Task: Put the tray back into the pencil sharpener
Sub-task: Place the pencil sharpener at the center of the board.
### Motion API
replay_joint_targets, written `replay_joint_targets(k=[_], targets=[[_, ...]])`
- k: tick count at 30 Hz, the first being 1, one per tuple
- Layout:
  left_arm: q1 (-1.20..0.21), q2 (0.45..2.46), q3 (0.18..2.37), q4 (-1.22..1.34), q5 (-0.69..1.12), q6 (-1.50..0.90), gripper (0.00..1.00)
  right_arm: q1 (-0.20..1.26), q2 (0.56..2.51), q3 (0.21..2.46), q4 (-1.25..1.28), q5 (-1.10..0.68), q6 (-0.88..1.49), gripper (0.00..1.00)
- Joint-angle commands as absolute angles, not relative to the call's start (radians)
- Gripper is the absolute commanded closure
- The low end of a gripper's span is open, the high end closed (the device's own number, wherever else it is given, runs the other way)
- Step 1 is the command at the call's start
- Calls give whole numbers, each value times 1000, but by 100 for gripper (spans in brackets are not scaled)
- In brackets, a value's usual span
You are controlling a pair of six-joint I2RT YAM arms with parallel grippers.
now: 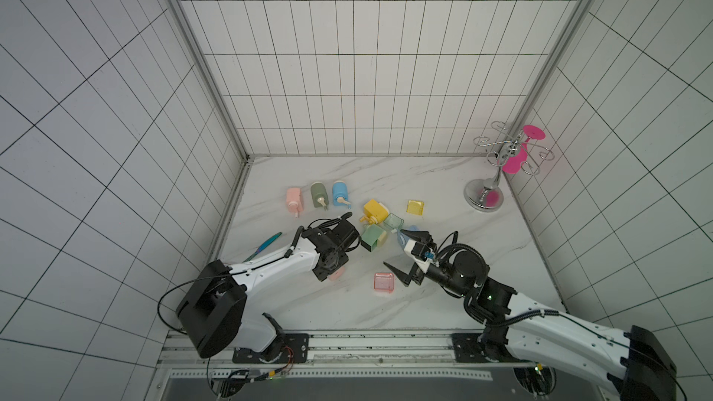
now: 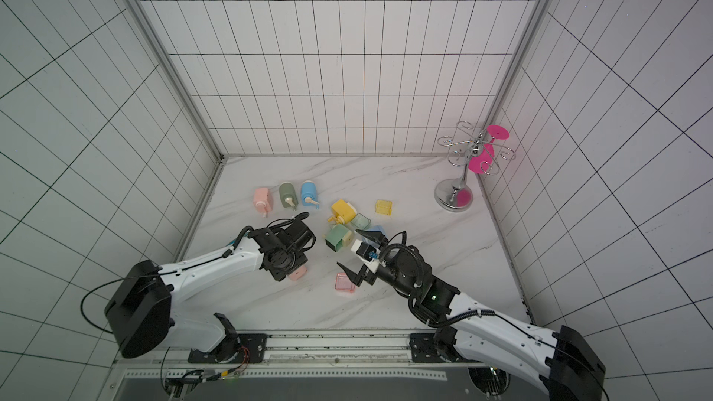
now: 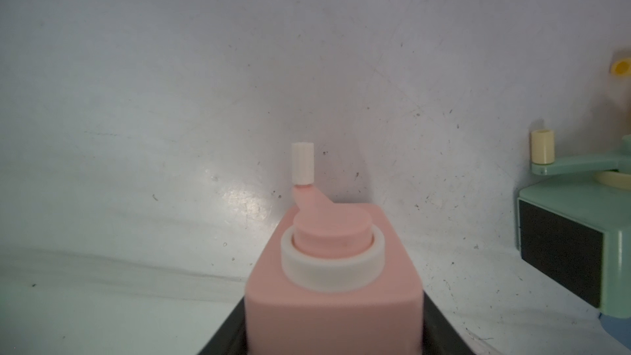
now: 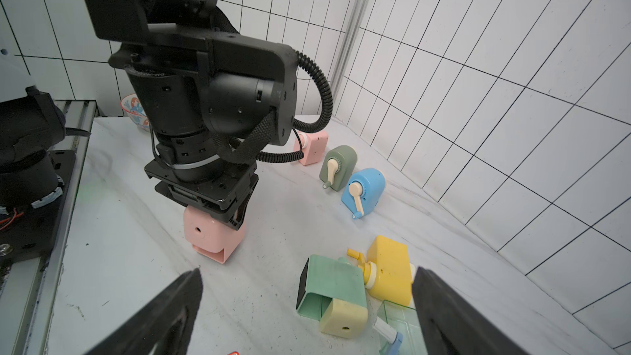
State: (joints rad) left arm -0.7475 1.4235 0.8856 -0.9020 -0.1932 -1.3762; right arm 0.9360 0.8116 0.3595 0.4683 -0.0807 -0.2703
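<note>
A white marble tabletop (image 1: 463,264) with faint grey veins and small dark specks fills the floor of a booth. White tiled walls (image 1: 366,90) with dark grid lines close it on three sides, joined at the corners by aluminium posts (image 1: 200,55). A metal rail (image 1: 366,345) runs along the open edge, behind both arms.

The left tool (image 3: 333,332) is clenched on a pink pencil sharpener (image 4: 211,237), which stands on the marble directly beneath it, crank to the side. The right tool (image 1: 393,247) is released, its black fingers spread wide. The pink tray (image 1: 384,283) lies flat on the tabletop just beside this tool's nearer finger, apparently below it rather than touching, and apart from the held sharpener.

Ahead of the right tool lie a mint green sharpener (image 1: 372,237) with an empty slot, a yellow sharpener (image 1: 375,210) and a clear green tray (image 1: 393,221). A yellow tray (image 1: 415,207) sits farther out. Beyond the left tool, a pink, an olive and a blue sharpener (image 1: 340,192) form a row near the back wall. A chrome glass rack (image 1: 497,171) stands in the far corner, well apart from both tools
</note>
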Motion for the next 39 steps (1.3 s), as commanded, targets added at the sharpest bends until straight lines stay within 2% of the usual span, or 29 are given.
replay_joint_targets(k=[1, 3, 5, 8, 10, 18, 22, 25, 28, 30, 34, 39], targets=[[-751, 1443, 915, -909, -211, -1371, 55, 938, 797, 330, 479, -60, -276, 1], [-751, 1449, 917, -912, -210, -1364, 51, 939, 793, 328, 480, -55, -280, 1], [-752, 1453, 920, -914, -215, -1359, 39, 938, 791, 328, 477, -54, -282, 1], [-752, 1447, 926, -905, -219, -1340, 35, 940, 788, 329, 471, -51, -282, 1], [-752, 1436, 930, -904, -230, -1330, 20, 940, 788, 331, 464, -50, -282, 0], [-767, 1336, 967, -902, -260, -1272, 17, 949, 781, 368, 370, -42, -248, 1], [-750, 1198, 988, -854, -338, -1149, 17, 1012, 796, 464, 166, 36, -144, 9], [-618, 1030, 901, -660, -290, -882, 6, 1109, 815, 521, 62, 109, 16, 12], [-426, 854, 773, -451, -96, -670, 3, 1169, 911, 593, -21, 155, 152, 14], [-290, 775, 708, -377, 4, -618, 3, 1203, 1011, 664, -69, 175, 193, 13], [-67, 760, 666, -360, 148, -572, 3, 1255, 1255, 850, -153, 189, 227, 8], [82, 798, 653, -383, 254, -551, 3, 1272, 1491, 1023, -189, 211, 245, 3]])
